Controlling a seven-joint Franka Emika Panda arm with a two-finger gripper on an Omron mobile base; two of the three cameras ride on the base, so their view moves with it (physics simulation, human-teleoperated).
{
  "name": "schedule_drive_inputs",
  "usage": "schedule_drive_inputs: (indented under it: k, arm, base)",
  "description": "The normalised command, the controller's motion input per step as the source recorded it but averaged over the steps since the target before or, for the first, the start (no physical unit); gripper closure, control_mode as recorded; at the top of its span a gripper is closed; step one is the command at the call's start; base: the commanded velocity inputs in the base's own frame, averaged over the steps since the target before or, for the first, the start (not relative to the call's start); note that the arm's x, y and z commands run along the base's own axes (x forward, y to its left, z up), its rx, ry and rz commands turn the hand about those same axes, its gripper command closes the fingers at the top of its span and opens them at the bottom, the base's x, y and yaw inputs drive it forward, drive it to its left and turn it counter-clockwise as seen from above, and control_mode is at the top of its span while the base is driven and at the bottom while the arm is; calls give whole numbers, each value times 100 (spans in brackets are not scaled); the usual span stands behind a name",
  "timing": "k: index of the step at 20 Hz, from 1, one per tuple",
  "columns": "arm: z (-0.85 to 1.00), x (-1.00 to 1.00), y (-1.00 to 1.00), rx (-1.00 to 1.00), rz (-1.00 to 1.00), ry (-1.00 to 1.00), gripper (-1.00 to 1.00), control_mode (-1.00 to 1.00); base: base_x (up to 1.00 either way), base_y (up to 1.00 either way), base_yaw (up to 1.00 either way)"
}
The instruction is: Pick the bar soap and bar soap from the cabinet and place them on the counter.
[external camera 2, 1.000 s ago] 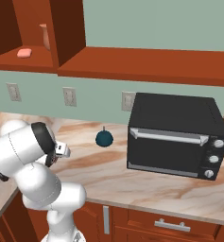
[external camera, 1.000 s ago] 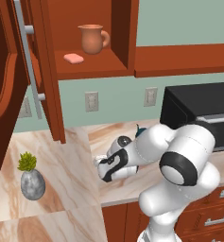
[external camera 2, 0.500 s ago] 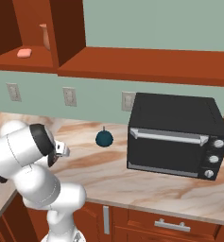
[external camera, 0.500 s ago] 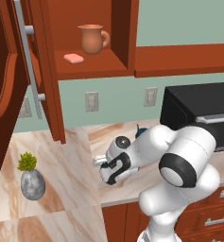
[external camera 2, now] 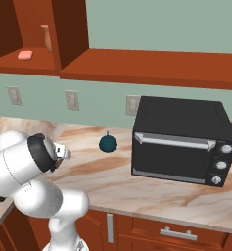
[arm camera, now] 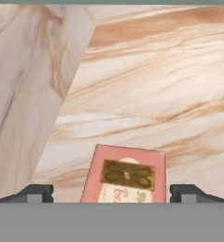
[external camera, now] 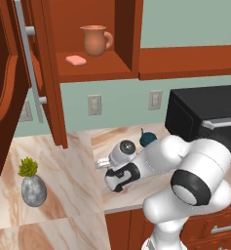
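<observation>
A rectangular bar soap [arm camera: 125, 177] with a pink rim, pale centre and brown emblem lies flat on the marble counter [arm camera: 156, 94]. My gripper [arm camera: 112, 194] hangs low over it, open, one fingertip on each side and neither touching it. From the left base view the gripper [external camera: 113, 184] points down at the counter [external camera: 53, 161] and hides that soap. The plain salmon-pink bar soap [external camera: 76, 60] [external camera 2: 25, 55] rests on the shelf of the open cabinet [external camera: 97, 72].
A terracotta mug [external camera: 95, 40] stands beside the pink soap. The cabinet door [external camera: 9, 97] swings out at the left. A black toaster oven [external camera: 204, 117] [external camera 2: 181, 139], a teal round object [external camera: 147, 139] [external camera 2: 107, 143] and a potted plant [external camera: 33, 183] sit on the counter.
The hand has barely shifted over the counter. Both soaps, the mug and the cabinet door stay where they were.
</observation>
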Motion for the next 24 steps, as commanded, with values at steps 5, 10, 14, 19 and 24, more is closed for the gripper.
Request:
schedule_drive_inputs:
  k: [5,10,14,19,24]
  arm:
    - [67,-3,0,0,3,-4,-100,-100]
    - [82,-7,-2,0,2,0,-100,-100]
    - [75,-12,-3,0,0,1,-100,-100]
    - [61,-22,-4,0,0,2,-100,-100]
    - [53,-35,-4,0,0,0,-100,-100]
  base:
    - [0,0,0]
    - [0,0,0]
    - [0,0,0]
    - [0,0,0]
    - [0,0,0]
